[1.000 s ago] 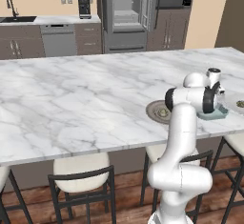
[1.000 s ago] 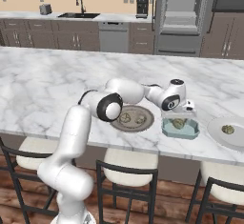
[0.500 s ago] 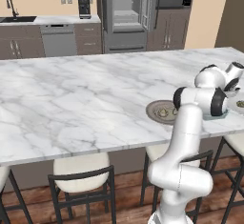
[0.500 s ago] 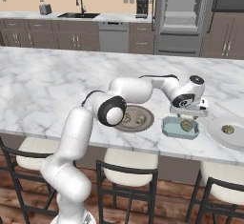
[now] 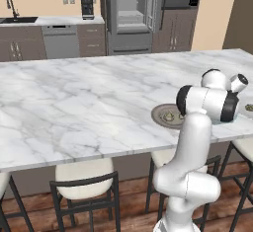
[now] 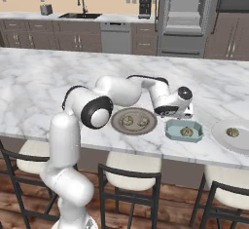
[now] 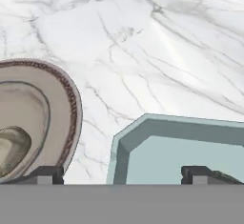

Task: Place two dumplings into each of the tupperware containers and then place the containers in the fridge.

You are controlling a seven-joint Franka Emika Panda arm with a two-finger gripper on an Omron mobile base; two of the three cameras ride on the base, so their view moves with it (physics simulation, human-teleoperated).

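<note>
One dumpling (image 6: pixel 185 131) already lies in the pale-blue tupperware container (image 6: pixel 171 132) on the marble counter (image 6: pixel 44 77), so by my reckoning you need a second one for that tray. Your gripper (image 6: pixel 187 111) hangs just above the container's far edge with its jaws spread wide and nothing between them; in the hand view the two finger tips (image 7: pixel 45 174) stand far apart, one over the rim of the round plate (image 7: pixel 71 105), the other over the container's inside.

Two more dumplings (image 6: pixel 128 121) sit on that brown-rimmed plate, just beside the container and on the side towards the arm's base. That is the relation your next move turns on: the nearest dumplings lie across the container's short side, at counter level, a short sideways swing away from the open jaws. In the hand view one of them peeks at the plate's lower left.

A further dumpling (image 6: pixel 232 132) rests on a white plate (image 6: pixel 220 134) on the container's other side. The fridge (image 6: pixel 183 13) stands open, well apart, across the kitchen.
</note>
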